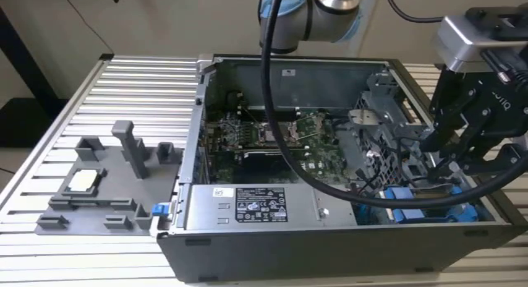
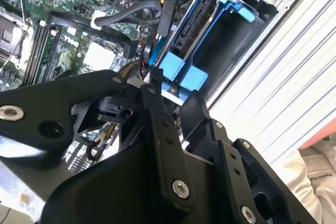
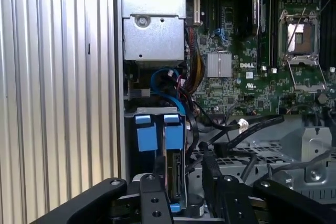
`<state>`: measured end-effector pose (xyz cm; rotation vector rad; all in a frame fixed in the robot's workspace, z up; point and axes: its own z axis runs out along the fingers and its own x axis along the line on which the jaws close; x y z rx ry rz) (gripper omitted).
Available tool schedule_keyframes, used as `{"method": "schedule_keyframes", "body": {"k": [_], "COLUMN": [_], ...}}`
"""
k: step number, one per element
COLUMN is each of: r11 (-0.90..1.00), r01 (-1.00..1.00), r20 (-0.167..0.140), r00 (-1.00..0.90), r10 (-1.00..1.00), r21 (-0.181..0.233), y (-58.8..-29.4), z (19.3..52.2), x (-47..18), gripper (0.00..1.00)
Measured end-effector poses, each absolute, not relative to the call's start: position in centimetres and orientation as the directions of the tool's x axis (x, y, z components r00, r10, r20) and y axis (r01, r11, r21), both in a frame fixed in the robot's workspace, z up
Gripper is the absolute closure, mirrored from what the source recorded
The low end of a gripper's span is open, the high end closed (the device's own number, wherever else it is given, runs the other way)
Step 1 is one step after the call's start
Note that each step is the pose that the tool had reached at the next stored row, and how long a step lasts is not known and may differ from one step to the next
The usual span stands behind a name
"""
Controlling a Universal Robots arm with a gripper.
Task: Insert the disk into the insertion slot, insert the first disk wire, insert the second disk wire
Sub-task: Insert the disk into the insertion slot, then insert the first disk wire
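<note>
In the exterior view our pincer (image 1: 437, 172) hangs over the disk (image 1: 429, 211). The second wrist view has the disk (image 2: 189, 35) edgewise in the insertion slot (image 2: 231, 38). In the first wrist view we cannot tell if the pincer (image 3: 181, 184) grips; seating, we judge, needs a straight push

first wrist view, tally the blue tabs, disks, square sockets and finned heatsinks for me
blue plastic tabs: 2
disk: 1
square socket: 1
finned heatsink: 1
total: 5
</note>
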<state>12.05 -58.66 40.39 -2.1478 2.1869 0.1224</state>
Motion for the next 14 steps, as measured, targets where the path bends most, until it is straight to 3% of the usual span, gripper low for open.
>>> {"method": "schedule_keyframes", "body": {"k": [4, 14], "r11": [0.017, 0.017], "r01": [-0.999, -0.978], "r20": [-0.126, -0.154], "r00": [-0.013, 0.015], "r10": [-0.992, -0.988], "r21": [-0.034, -0.210], "y": [-58.65, -58.65], "z": [40.43, 40.40], "x": [11.96, 11.49], "gripper": [0.58, 0.58]}}
